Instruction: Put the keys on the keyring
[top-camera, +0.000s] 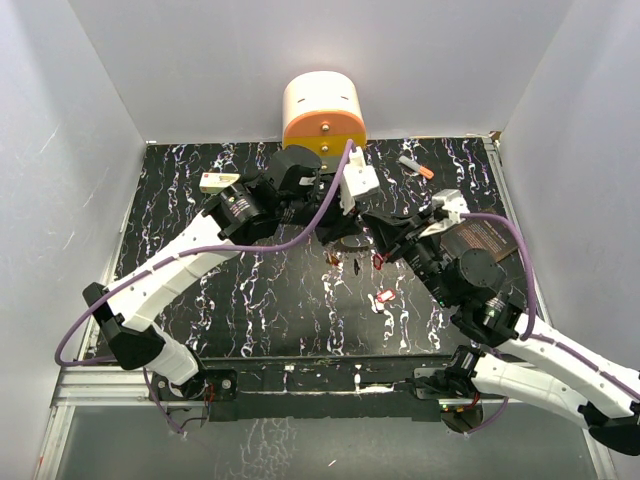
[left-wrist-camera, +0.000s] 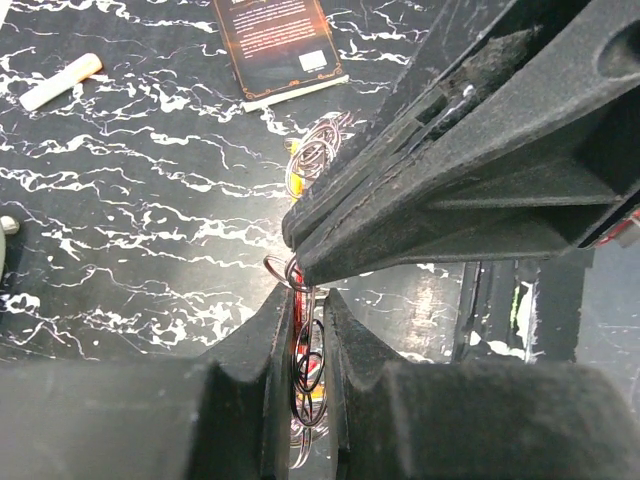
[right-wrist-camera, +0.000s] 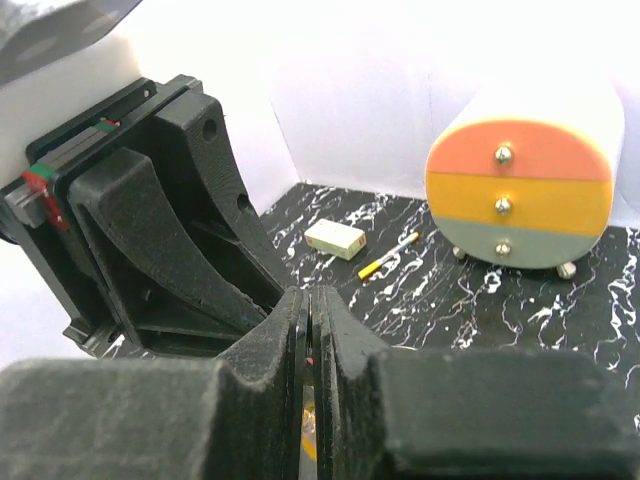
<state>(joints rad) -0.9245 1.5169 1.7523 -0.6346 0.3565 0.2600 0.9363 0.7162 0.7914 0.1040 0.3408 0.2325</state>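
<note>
Left wrist view: we see our left fingers clamped on the keyring, our right fingers pressed together at its 12 o'clock.

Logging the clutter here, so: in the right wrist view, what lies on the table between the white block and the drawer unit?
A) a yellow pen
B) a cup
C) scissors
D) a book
A: a thin yellow pen lies between the white block and the drawer unit.
</note>
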